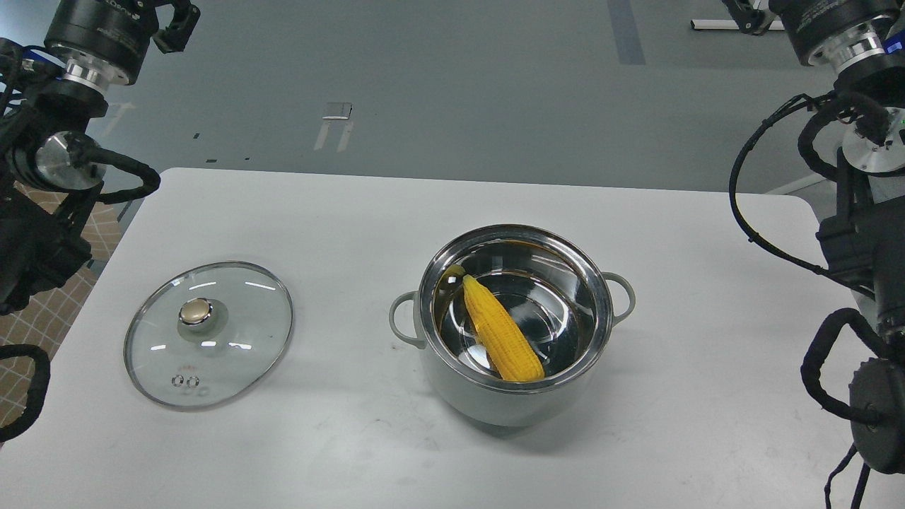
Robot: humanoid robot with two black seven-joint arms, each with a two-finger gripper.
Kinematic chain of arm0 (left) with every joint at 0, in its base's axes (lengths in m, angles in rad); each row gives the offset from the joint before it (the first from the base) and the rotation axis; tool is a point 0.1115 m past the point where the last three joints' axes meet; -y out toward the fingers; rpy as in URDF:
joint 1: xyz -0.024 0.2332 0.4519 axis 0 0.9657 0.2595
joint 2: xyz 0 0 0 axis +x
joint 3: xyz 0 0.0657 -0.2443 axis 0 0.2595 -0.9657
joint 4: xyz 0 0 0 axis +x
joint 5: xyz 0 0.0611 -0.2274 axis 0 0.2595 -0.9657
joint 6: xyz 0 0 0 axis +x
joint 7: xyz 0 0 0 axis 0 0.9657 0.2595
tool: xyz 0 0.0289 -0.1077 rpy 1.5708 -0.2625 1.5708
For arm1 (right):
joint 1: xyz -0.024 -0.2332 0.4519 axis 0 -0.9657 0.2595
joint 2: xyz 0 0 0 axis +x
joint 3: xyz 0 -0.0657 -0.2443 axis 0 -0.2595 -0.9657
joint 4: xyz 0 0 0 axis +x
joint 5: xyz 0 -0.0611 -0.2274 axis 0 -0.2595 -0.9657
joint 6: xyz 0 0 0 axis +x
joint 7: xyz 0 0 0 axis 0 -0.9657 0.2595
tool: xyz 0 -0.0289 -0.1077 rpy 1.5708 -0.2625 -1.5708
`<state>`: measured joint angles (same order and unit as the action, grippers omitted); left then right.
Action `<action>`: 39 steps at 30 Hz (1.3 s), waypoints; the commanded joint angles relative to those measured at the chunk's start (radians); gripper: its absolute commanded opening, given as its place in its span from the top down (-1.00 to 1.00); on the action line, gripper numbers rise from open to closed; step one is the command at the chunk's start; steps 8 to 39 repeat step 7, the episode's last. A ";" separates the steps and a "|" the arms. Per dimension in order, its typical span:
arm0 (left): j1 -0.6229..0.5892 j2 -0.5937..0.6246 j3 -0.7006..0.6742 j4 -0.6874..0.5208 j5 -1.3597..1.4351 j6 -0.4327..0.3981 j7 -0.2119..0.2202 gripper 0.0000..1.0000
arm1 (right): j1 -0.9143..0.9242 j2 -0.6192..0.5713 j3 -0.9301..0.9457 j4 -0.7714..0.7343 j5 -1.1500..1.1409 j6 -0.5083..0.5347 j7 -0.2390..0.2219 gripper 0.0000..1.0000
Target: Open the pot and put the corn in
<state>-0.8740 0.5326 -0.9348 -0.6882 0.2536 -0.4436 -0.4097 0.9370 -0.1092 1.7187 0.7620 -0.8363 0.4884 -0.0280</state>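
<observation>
The pale grey-green pot (495, 404) stands open on the white table, right of centre, with its two loop handles to the left and right. The yellow corn (500, 329) lies inside it, leaning against the far left of the steel wall with its tip pointing away. My left gripper (175, 22) is raised at the top left, far from the pot, and only part of it shows. My right gripper (742, 13) is raised at the top right edge and mostly cut off. Neither holds anything that I can see.
The clear glass lid (233, 353) with a gold knob (195, 312) lies flat on the table (339, 212) left of the pot. My right arm's links and cables hang along the right edge. Grey floor lies beyond the table's far edge.
</observation>
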 commanded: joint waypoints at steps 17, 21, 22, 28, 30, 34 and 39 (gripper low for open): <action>0.001 -0.002 -0.002 -0.002 0.000 0.000 0.002 -0.95 | -0.006 0.002 0.004 0.010 0.017 0.000 0.000 -1.00; 0.001 -0.002 -0.002 -0.002 0.000 0.000 0.002 -0.95 | -0.006 0.002 0.004 0.010 0.017 0.000 0.000 -1.00; 0.001 -0.002 -0.002 -0.002 0.000 0.000 0.002 -0.95 | -0.006 0.002 0.004 0.010 0.017 0.000 0.000 -1.00; 0.001 -0.002 -0.002 -0.002 0.000 0.000 0.002 -0.95 | -0.006 0.002 0.004 0.010 0.017 0.000 0.000 -1.00; 0.001 -0.002 -0.002 -0.002 0.000 0.000 0.002 -0.95 | -0.006 0.002 0.004 0.010 0.017 0.000 0.000 -1.00; 0.001 -0.002 -0.002 -0.002 0.000 0.000 0.002 -0.95 | -0.006 0.002 0.004 0.010 0.017 0.000 0.000 -1.00; 0.001 -0.002 -0.002 -0.002 0.000 0.000 0.002 -0.95 | -0.006 0.002 0.004 0.010 0.017 0.000 0.000 -1.00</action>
